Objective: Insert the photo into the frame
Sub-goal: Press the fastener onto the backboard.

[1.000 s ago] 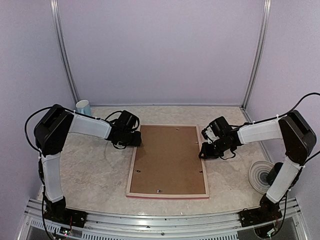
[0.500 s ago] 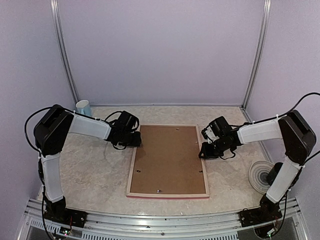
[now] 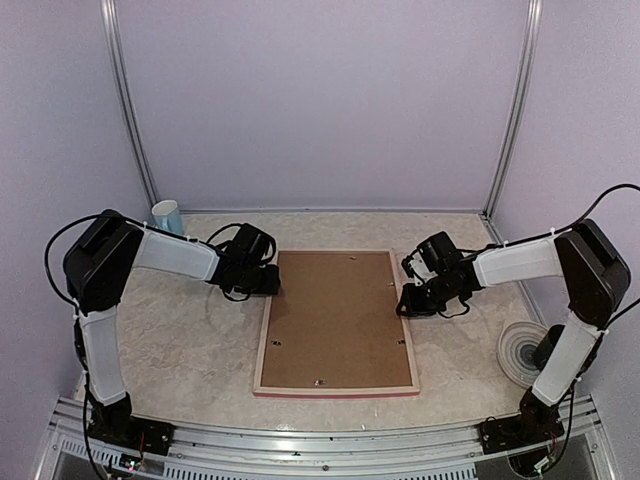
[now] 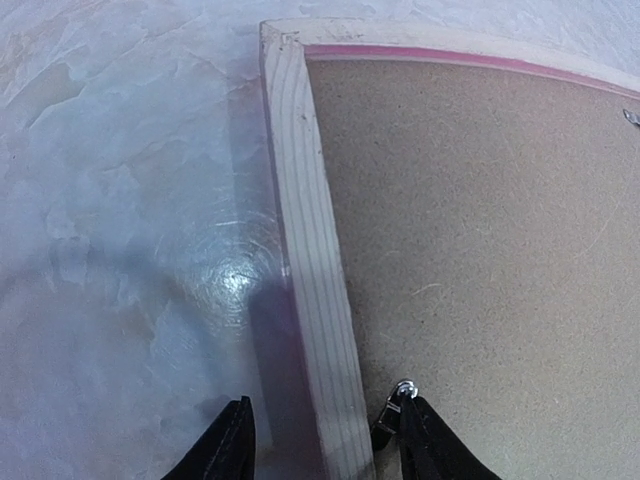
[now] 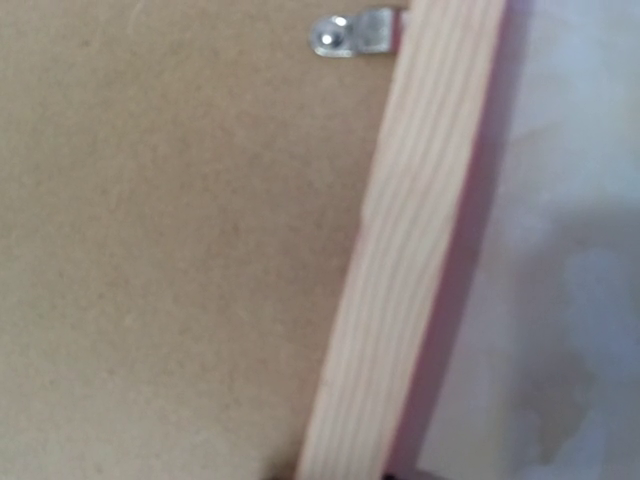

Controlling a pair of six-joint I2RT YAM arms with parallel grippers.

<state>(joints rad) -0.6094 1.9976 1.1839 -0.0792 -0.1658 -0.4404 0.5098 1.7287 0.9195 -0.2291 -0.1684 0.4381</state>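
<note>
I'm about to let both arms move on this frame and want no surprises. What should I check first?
1. The frame lies flat, back side up, on the table: ok.
2. The photo is located: cannot tell, none is in view.
3. The backing board is out of the frame: not ok, it sits inside.
4. The left gripper is astride the left rail, jaws open: ok.
5. The right gripper has a grip on the right rail: cannot tell, its fingertips barely show.
6. The clip by the right rail is released: not ok.
</note>
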